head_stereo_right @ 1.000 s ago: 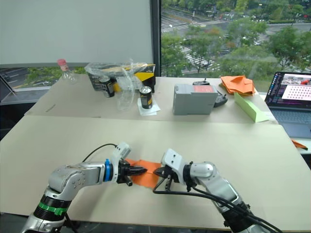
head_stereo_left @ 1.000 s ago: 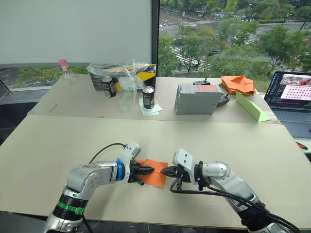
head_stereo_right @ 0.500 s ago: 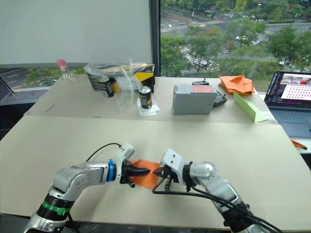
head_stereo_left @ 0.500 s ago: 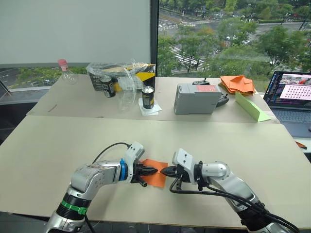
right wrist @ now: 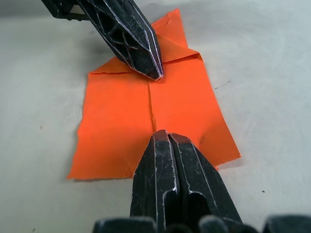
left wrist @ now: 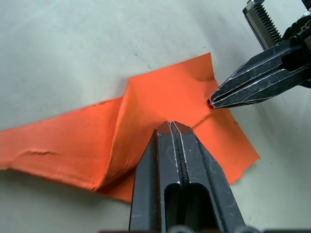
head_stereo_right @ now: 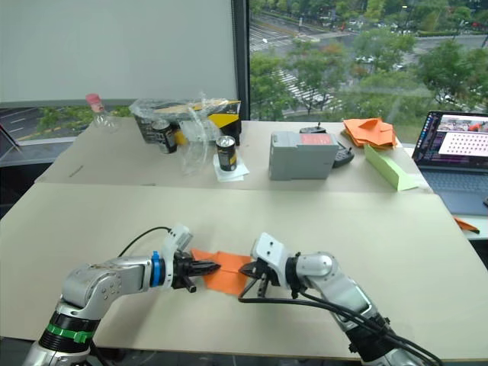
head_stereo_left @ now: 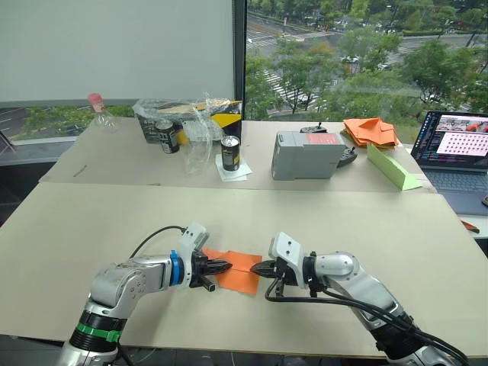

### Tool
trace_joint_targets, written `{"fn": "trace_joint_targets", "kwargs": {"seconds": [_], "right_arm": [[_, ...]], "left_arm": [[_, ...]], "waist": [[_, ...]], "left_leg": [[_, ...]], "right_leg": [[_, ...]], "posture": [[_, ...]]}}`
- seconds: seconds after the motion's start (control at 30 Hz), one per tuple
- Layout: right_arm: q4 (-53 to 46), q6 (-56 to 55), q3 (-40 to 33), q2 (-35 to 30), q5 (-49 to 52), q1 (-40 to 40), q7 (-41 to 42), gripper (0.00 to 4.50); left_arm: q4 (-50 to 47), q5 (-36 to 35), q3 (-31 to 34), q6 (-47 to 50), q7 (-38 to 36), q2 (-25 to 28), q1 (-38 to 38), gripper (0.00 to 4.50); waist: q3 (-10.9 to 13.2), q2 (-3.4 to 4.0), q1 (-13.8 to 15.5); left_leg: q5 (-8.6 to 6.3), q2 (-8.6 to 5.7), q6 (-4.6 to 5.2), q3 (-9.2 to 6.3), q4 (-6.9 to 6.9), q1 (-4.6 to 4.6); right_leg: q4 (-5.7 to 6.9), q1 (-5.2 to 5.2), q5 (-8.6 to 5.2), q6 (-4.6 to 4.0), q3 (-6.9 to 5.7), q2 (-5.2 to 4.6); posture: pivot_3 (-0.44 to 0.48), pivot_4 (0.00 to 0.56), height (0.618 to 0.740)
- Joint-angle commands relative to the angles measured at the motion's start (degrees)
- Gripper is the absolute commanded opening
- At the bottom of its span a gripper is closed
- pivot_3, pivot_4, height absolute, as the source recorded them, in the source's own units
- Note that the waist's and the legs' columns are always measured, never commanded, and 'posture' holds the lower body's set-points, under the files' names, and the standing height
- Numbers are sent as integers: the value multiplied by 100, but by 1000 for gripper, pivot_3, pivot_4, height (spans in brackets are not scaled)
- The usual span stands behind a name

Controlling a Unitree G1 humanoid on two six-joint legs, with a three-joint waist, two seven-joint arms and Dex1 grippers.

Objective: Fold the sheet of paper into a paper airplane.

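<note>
The sheet of paper (head_stereo_left: 241, 277) is bright orange and partly folded, with a centre crease and a pointed flap toward the left arm. It lies flat on the near table (head_stereo_left: 366, 229) between the two grippers. My left gripper (head_stereo_left: 226, 265) is shut, its tip resting on top of the sheet at the crease (right wrist: 150, 104). My right gripper (head_stereo_left: 256, 268) faces it from the other side, shut on the sheet's edge where the crease ends. A sliver of orange shows between its fingertips (left wrist: 212, 102). The two tips stand a short gap apart.
The far table holds a pink-capped bottle (head_stereo_left: 97, 103), cans (head_stereo_left: 232, 153) and a plastic bag (head_stereo_left: 191, 122), a grey box (head_stereo_left: 306, 155), a heap of orange paper pieces (head_stereo_left: 371, 131) and a light-green paper wedge (head_stereo_left: 393, 168). An open laptop (head_stereo_left: 456, 149) stands at the right.
My left gripper has drawn back to the left along the sheet, uncovering more orange paper between the tips. The right gripper has stayed put.
</note>
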Motion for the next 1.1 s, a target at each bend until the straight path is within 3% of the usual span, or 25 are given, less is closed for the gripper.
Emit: {"fn": "trace_joint_targets", "kwargs": {"seconds": [0.03, 0.9, 1.1], "right_arm": [[350, 130, 171, -75, -195, 141, 22, 39], [457, 27, 184, -78, -224, 84, 116, 39], [353, 97, -252, 229, 268, -26, 95, 39]], "left_arm": [[124, 133, 249, 103, 221, 164, 118, 0], [210, -6, 751, 159, 419, 204, 284, 0], [156, -198, 925, 301, 496, 51, 180, 0]], "waist": [[0, 0, -5], [0, 0, -5], [1, 0, -12]], "left_leg": [[0, 0, 0, 0, 0, 0], [0, 3, 0, 0, -2, 2], [0, 4, 0, 0, -3, 2]], "right_leg": [[0, 0, 0, 0, 0, 0], [0, 0, 0, 0, 1, 2], [0, -1, 0, 0, 1, 3]], "posture": [[0, 150, 740], [0, 150, 740], [0, 150, 740]]}}
